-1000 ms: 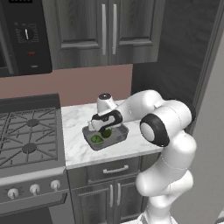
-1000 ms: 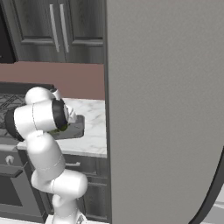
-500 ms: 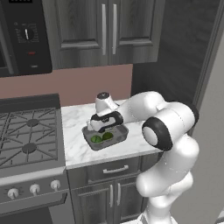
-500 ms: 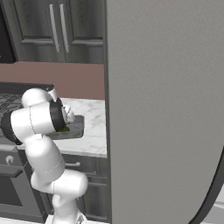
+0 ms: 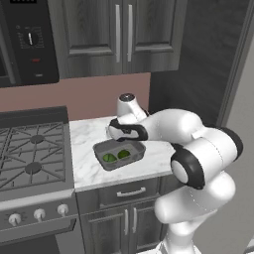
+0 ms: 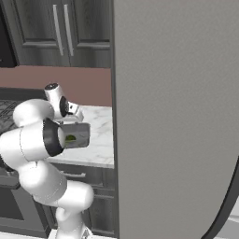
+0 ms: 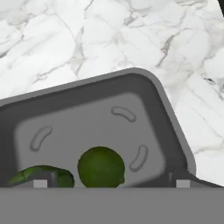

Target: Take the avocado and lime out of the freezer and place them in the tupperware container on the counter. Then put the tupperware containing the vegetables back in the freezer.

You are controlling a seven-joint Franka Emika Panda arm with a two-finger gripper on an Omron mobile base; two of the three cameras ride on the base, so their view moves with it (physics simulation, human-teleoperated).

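Two small rounded green fruits point(image 5: 116, 157) are now lying in the shallow dark grey tub point(image 5: 101, 148) on the white marble tabletop point(image 5: 89, 134); my fingers point(image 5: 120, 140) are opening wide above them, having released the second, so the tub is ready for the freezer.
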